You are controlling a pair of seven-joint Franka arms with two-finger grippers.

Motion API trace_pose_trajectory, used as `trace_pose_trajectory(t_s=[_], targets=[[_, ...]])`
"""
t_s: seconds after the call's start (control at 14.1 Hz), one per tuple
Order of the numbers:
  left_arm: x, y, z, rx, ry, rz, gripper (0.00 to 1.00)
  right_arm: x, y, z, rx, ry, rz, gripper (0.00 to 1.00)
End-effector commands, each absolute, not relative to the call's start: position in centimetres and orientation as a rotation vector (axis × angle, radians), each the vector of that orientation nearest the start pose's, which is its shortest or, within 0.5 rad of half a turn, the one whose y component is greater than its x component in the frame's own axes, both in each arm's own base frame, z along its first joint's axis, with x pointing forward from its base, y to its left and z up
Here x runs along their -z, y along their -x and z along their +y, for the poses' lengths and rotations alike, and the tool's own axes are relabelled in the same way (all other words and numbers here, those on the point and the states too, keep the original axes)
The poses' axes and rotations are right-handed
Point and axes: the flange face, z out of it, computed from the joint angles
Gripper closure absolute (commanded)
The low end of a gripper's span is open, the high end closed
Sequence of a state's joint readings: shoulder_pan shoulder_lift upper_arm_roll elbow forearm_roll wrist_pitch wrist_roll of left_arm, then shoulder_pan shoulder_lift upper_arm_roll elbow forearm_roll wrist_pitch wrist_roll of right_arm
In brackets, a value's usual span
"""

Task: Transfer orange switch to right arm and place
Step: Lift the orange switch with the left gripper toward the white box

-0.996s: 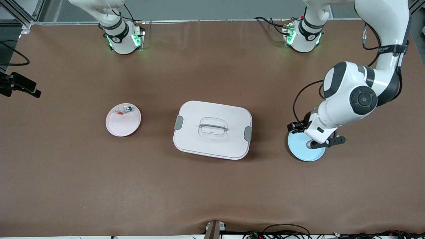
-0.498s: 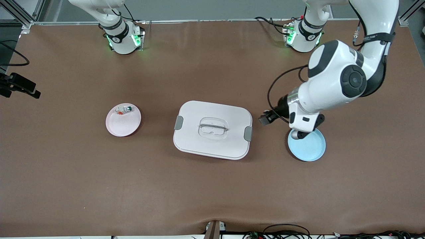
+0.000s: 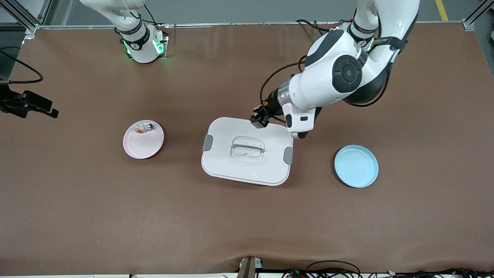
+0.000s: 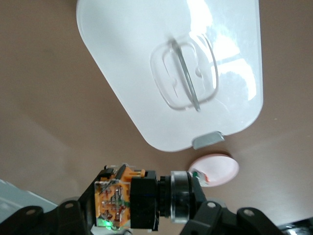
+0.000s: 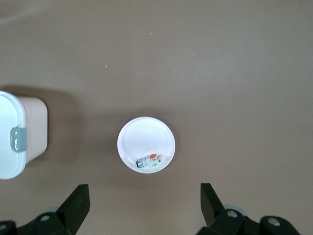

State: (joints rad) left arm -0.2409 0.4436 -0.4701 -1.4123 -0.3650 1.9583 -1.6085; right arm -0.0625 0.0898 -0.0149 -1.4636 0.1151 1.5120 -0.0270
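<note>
My left gripper [image 3: 257,119] is shut on the orange switch [image 3: 261,112] and holds it in the air over the edge of the white lidded box [image 3: 247,162] that lies nearest the robots' bases. In the left wrist view the switch [image 4: 132,198] lies crosswise between the jaws of that gripper [image 4: 144,211], with its orange body at one end and its round black, silver-ringed end at the other. My right gripper [image 5: 144,205] is open and empty, high over the pink plate [image 5: 146,137]. It shows at the left edge of the front view.
The pink plate [image 3: 143,144] toward the right arm's end holds a white-and-clear part with a green cap [image 3: 143,127]. An empty blue plate [image 3: 356,166] lies toward the left arm's end. The box has grey latches and a clear handle [image 3: 247,148].
My left arm has lifted off the blue plate and swung with the switch toward the right arm's end, to over the white box. The blue plate now shows bare.
</note>
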Motion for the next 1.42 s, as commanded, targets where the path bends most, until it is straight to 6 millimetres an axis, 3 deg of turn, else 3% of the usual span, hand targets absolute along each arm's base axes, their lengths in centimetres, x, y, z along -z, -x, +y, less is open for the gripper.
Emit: trace_pose_trajectory(t_s=[0.0, 0.14, 0.28, 0.43, 0.64, 0.78, 0.93, 1.07, 1.35], targets=[[-49.0, -55.9, -44.4, -0.857, 2.794, -1.996, 1.0, -61.4, -57.2, -1.7, -0.083, 2.849, 0.05, 0.0], [-48.8, -55.7, -46.6, -0.887, 2.749, -2.09, 1.0, -58.0, -56.3, -0.7, -0.171, 2.738, 0.077, 0.0], [-48.7, -55.3, -48.8, -0.932, 2.683, -2.149, 1.0, -57.0, -55.3, 1.4, -0.133, 2.618, 0.122, 0.0], [-49.0, -55.4, -49.0, -0.952, 2.617, -2.218, 1.0, -56.4, -55.0, 4.5, -0.148, 2.525, 0.179, 0.0], [-49.6, -55.1, -49.6, -0.969, 2.534, -2.308, 1.0, -55.1, -52.3, 11.5, -0.101, 2.424, 0.27, 0.0], [-49.5, -54.8, -50.0, -0.97, 2.511, -2.321, 1.0, -54.3, -51.1, 15.5, -0.088, 2.419, 0.216, 0.0], [-49.1, -54.5, -50.4, -0.94, 2.478, -2.355, 1.0, -54.7, -50.5, 19.2, -0.062, 2.377, 0.189, 0.0], [-48.8, -54.3, -50.9, -0.898, 2.465, -2.37, 1.0, -54.8, -50.2, 22.2, -0.021, 2.35, 0.175, 0.0], [-48.5, -53.5, -51.7, -0.847, 2.493, -2.345, 1.0, -52.1, -50.2, 25.9, -0.066, 2.364, 0.146, 0.0]])
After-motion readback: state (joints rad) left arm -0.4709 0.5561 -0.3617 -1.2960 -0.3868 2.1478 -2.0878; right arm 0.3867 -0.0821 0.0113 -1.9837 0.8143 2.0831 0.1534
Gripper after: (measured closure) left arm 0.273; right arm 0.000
